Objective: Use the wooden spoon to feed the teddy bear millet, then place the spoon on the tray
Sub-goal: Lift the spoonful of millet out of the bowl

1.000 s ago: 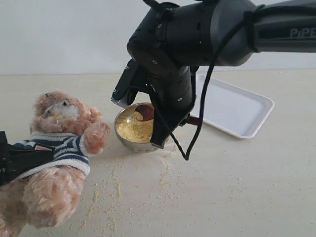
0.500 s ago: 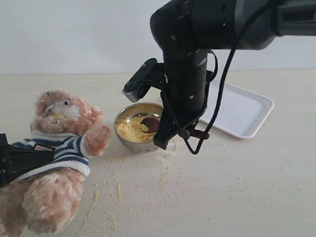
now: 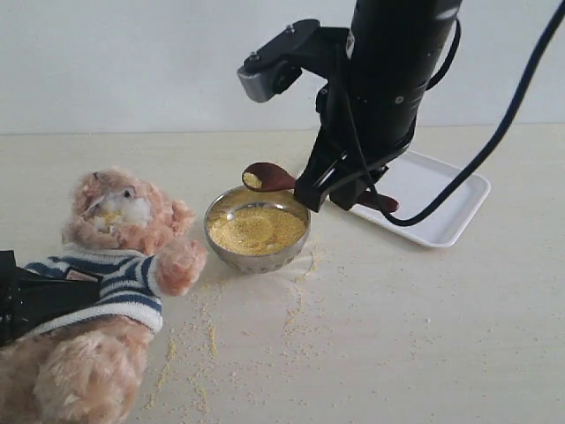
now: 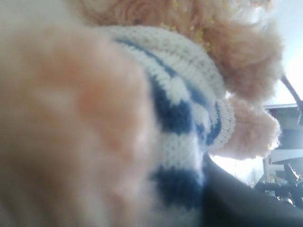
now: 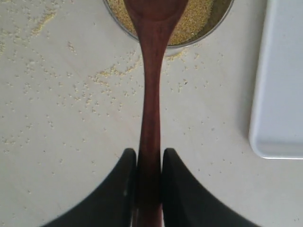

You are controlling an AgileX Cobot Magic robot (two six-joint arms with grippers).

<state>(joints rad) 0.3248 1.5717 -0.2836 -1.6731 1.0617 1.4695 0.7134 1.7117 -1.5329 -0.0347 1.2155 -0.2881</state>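
The teddy bear (image 3: 119, 225) leans back at the left in its striped sweater (image 4: 182, 101), with millet grains on its muzzle. My left gripper (image 3: 62, 290) is shut on its torso; one dark finger (image 4: 236, 203) shows beside the sweater. My right gripper (image 3: 320, 187) is shut on the handle of the wooden spoon (image 3: 269, 177), which hangs just above the far rim of the steel bowl (image 3: 229, 252). A few grains lie in the spoon's bowl. Millet (image 3: 256, 228) fills the steel bowl. In the right wrist view the spoon (image 5: 151, 90) runs out from the right gripper (image 5: 149, 156) toward the millet (image 5: 199, 16).
The white tray (image 3: 446, 208) lies behind and to the right of the bowl, its edge (image 5: 277, 104) showing in the right wrist view. Loose millet specks (image 3: 212, 340) are scattered on the pale table in front of the bowl and beside the bear.
My right arm has risen and lifted the spoon out of the millet to above the bowl's rim. The bear has shifted slightly to the right in the left gripper.
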